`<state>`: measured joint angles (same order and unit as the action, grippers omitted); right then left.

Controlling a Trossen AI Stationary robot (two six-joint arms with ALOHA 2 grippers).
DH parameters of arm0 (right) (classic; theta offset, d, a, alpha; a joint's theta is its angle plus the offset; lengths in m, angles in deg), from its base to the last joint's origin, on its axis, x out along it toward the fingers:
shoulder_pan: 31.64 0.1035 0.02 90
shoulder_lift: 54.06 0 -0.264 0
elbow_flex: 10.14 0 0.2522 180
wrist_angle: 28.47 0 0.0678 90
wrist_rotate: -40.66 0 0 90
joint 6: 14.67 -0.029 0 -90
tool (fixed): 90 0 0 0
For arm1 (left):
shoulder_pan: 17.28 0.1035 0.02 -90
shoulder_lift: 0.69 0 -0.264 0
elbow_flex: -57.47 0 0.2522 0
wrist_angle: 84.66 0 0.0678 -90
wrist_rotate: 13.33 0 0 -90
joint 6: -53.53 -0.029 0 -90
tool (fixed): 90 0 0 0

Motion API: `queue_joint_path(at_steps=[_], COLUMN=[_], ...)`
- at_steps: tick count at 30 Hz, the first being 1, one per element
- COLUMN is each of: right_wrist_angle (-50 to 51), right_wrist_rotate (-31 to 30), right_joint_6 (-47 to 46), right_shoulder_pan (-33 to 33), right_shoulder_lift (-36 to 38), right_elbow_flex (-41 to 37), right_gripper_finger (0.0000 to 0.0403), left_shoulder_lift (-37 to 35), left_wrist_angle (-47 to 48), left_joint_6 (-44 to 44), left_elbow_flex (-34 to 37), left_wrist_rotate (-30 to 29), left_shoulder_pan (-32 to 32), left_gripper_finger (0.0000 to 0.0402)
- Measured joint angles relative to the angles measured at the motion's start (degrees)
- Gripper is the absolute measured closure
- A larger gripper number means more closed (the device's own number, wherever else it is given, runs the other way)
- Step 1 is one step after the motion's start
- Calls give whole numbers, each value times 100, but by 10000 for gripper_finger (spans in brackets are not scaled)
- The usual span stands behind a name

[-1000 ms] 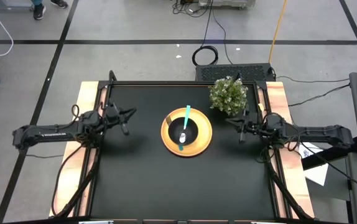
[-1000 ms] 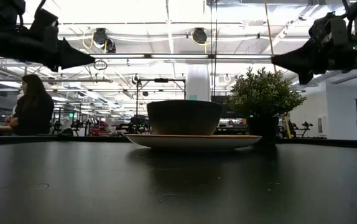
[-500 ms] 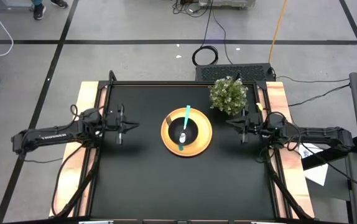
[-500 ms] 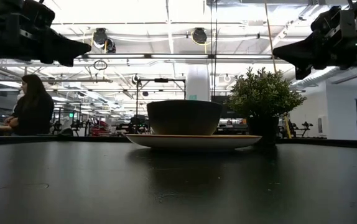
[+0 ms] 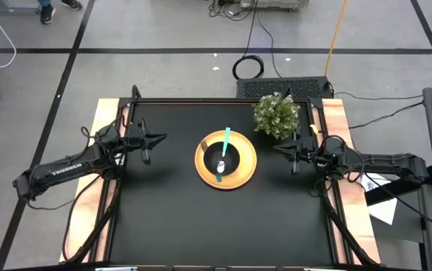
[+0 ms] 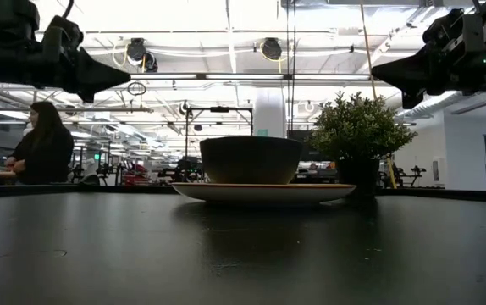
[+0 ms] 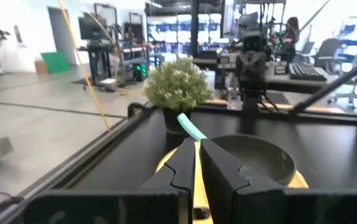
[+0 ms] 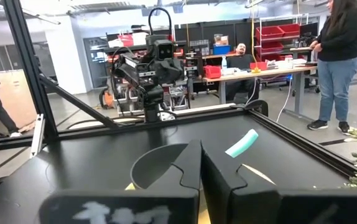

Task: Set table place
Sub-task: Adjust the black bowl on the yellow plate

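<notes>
The plate point(image 5: 226, 161) sits mid-desk point(image 5: 171, 218), bowl point(image 5: 221, 159) and spoon point(image 5: 223, 147) on it. The left hand point(image 5: 154, 141) at nine o'clock and the right hand point(image 5: 282, 150) at three hover closed, empty.

From table height the bowl point(image 6: 251, 160) hides the fork — only the spoon's teal handle tip shows above the rim. Overhead, the fork point(image 5: 203, 144) is too small to make out its tines. Both arms run off the low view's top edge.
</notes>
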<state>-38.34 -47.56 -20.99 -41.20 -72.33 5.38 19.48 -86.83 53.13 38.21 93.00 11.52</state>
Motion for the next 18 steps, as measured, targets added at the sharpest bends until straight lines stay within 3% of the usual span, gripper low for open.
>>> queue_joint_path(at_steps=[5,11,18], right_wrist_angle=[117,211,32], right_wrist_rotate=[0,4,431], right_joint_6=[-7,-46,9], right_shoulder_pan=[0,2,7], right_shoulder_lift=[0,-2,-2], right_elbow_flex=[0,-2,-3], right_gripper_finger=[403,403,403], left_shoulder_lift=[0,2,0], left_wrist_angle=[-251,-367,-705], left_joint_6=[119,39,2], left_elbow_flex=[307,492,492], left_wrist_rotate=[549,776,1862], left_shoulder_pan=[161,170,165], left_gripper_finger=[371,371,371])
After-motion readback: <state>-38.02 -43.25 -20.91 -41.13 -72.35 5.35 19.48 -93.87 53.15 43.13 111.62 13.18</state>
